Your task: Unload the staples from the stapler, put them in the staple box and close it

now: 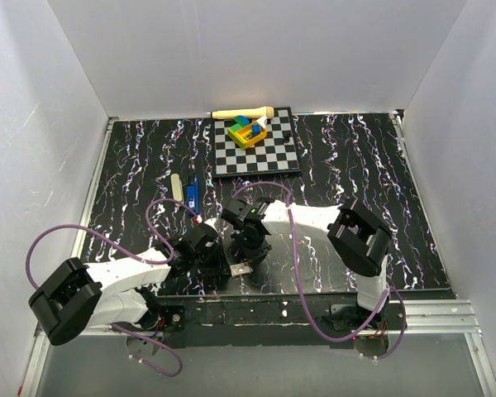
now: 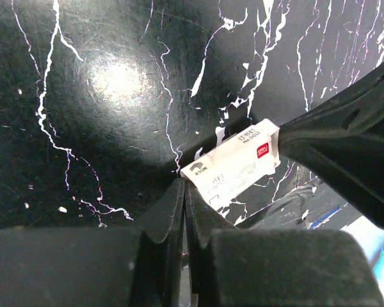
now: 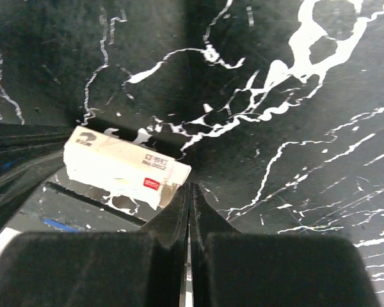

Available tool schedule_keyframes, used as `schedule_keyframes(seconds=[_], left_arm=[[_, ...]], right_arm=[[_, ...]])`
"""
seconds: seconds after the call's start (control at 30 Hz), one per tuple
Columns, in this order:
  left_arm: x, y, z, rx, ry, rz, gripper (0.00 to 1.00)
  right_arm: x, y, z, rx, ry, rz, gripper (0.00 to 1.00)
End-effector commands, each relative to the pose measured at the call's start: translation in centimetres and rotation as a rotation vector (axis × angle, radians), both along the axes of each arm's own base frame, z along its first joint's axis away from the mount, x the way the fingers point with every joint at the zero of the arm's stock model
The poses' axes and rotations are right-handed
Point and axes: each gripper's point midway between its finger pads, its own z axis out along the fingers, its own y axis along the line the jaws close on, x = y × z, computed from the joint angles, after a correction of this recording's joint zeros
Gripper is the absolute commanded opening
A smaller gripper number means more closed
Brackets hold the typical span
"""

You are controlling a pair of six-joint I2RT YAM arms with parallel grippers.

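The blue stapler (image 1: 193, 194) lies on the black marbled table, left of centre and beyond both grippers. No loose staples show. A small white staple box (image 1: 240, 269) lies near the table's front edge, between the two grippers. My left gripper (image 2: 184, 185) is shut with nothing in it, and its tips sit at the corner of the box (image 2: 233, 165). My right gripper (image 3: 191, 188) is also shut and empty, its tips just right of the box (image 3: 121, 167). In the top view, the left gripper (image 1: 219, 266) and right gripper (image 1: 250, 258) point down on either side of the box.
A cream flat stick (image 1: 176, 186) lies just left of the stapler. A checkerboard (image 1: 256, 145) at the back holds coloured blocks (image 1: 248, 131), and a wooden stick (image 1: 242, 112) lies behind it. White walls stand on three sides. The right arm's black body (image 2: 345, 153) fills the left wrist view's right side.
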Motion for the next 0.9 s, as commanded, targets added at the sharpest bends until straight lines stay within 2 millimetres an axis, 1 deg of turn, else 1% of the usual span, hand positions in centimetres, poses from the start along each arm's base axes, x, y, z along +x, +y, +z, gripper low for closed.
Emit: schedule_keyframes(seconds=[0.0, 0.27, 0.4, 0.57, 0.67, 0.7, 0.83, 0.87], left_arm=[[0.7, -0.4, 0.8, -0.004, -0.033, 0.004, 0.00], [0.8, -0.7, 0.9, -0.008, -0.037, -0.005, 0.00], [1.0, -0.9, 1.1, -0.010, -0.046, -0.004, 0.00], [1.3, -0.9, 1.6, -0.009, -0.062, -0.005, 0.00], [1.5, -0.7, 2.0, 0.005, -0.077, -0.007, 0.00], [1.7, -0.7, 2.3, 0.008, -0.085, -0.004, 0.00], [2.2, -0.2, 3.5, 0.032, -0.121, 0.004, 0.01], [2.3, -0.2, 3.9, 0.033, -0.127, 0.000, 0.05]], right_arm=[[-0.8, 2.9, 1.3, 0.108, 0.045, 0.035, 0.01], [-1.2, 3.8, 1.2, 0.135, 0.084, 0.046, 0.01], [-1.0, 3.6, 1.3, 0.128, 0.075, 0.044, 0.01], [0.5, 1.9, 1.5, 0.059, -0.010, 0.009, 0.01], [1.5, 0.4, 1.7, 0.027, -0.058, -0.025, 0.01], [2.3, -0.3, 1.7, 0.011, -0.087, -0.050, 0.02], [4.1, -2.3, 2.7, 0.013, -0.146, -0.116, 0.09], [4.6, -2.8, 3.0, 0.009, -0.168, -0.126, 0.10]])
